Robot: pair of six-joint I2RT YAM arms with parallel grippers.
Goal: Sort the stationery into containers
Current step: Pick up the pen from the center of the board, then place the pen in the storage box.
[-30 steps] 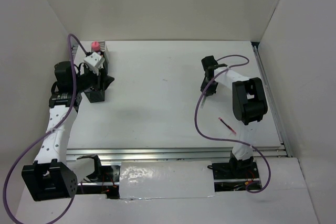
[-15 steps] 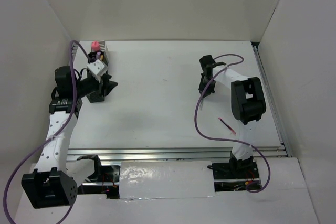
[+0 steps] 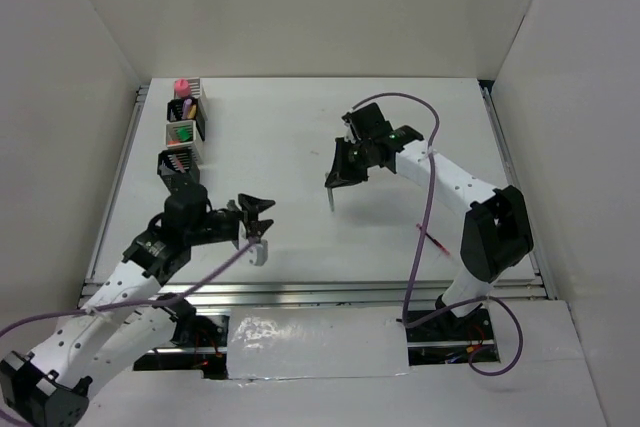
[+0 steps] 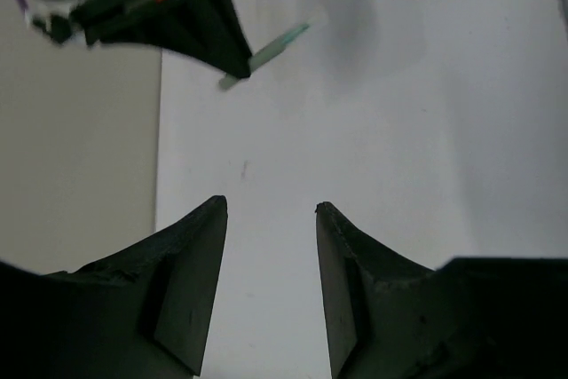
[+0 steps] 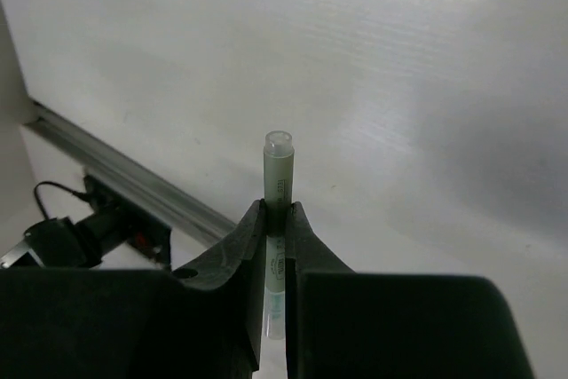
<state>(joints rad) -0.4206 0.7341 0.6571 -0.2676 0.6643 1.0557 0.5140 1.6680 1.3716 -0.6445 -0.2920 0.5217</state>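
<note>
Four mesh cups (image 3: 168, 133), alternately silver-white and black, form a line along the far-left edge of the table (image 3: 300, 127) in the top external view. Each already holds stationery, and a pink marker (image 3: 181, 84) stands up out of the farthest cup. The left gripper (image 3: 264, 217) sits over the near-left part of the table, well apart from the cups, with its jaws spread and nothing between them. The right gripper (image 3: 335, 179) hangs over the middle of the table and carries a thin grey pen (image 3: 331, 199), which points down toward the surface. A red pen (image 3: 432, 239) lies flat on the table near the right arm's forearm, toward the near edge.

Left wrist view: both fingers (image 4: 191, 308) stand apart over bare table, touching nothing. The right gripper appears at the upper left, with the pale pen jutting from it at a slant.

Right wrist view: the two fingers (image 5: 240, 250) are pressed together on the pen's barrel. Its blunt end projects beyond the fingertips, above the white surface.
</note>
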